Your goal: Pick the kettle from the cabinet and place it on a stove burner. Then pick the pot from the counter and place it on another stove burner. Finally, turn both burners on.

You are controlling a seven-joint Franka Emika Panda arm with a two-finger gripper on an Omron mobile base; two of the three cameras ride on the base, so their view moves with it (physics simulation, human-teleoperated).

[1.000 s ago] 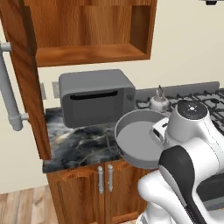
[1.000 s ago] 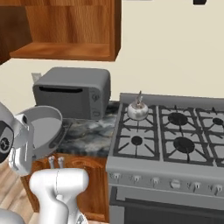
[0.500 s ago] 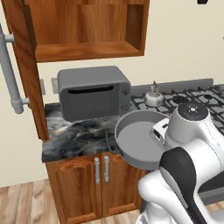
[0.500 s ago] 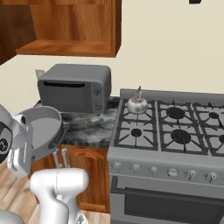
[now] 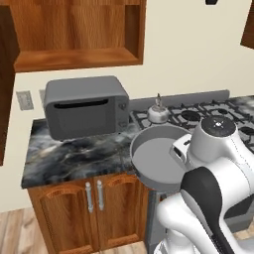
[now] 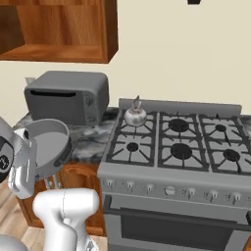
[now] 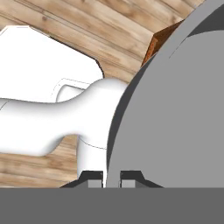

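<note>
The pot (image 5: 159, 158) is held tilted in the air, in front of the bench (image 5: 74, 154) and just left of the stove (image 6: 176, 147); in the right base view it is seen at the left edge, with its open side turned up and toward the robot. In the hand view the pot's rim is seen clamped between the two fingertips (image 7: 92, 177) of the tool (image 7: 112, 178), with wooden floor (image 7: 65, 35) visible beyond.

On the left, the cabinet (image 5: 74, 34) is mounted on the wall, its interior open to view. Below it, a grey microwave (image 5: 85, 106) stands on the bench, which is carried on brown base cabinets (image 5: 89, 208) with small grey handles.

To the right, the kettle (image 6: 135, 115) is seated upright on the rear left burner of the stove. The front left burner (image 6: 132, 146) beside it is unoccupied. A row of knobs (image 6: 169, 190) is set along the stove front.
</note>
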